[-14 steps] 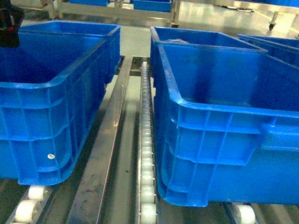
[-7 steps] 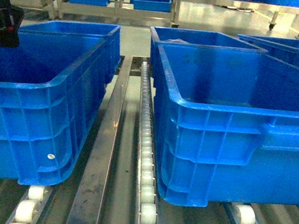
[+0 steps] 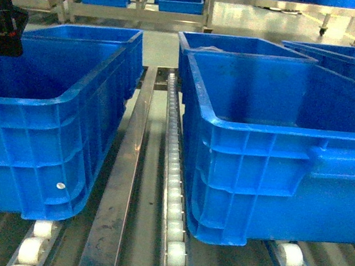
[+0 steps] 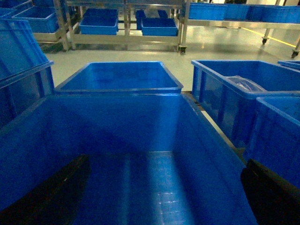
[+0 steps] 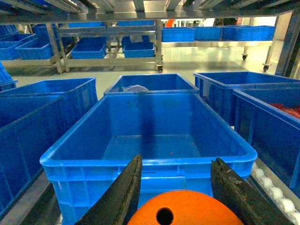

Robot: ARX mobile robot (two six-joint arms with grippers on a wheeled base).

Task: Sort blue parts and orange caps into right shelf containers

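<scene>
My right gripper (image 5: 173,197) is pinching an orange cap (image 5: 185,208), its fingers pressed against the sides, just short of the near rim of the blue crate (image 5: 150,161) ahead. That crate sits on the steel shelf (image 3: 114,209), white rollers (image 3: 174,190) running between it and the crate to its left (image 3: 37,123). My left gripper (image 4: 159,187) hangs spread wide inside that left crate. Beyond them stand more blue crates (image 5: 150,82), then pale glossy floor (image 5: 187,63) and further racks of bins (image 5: 119,47).
</scene>
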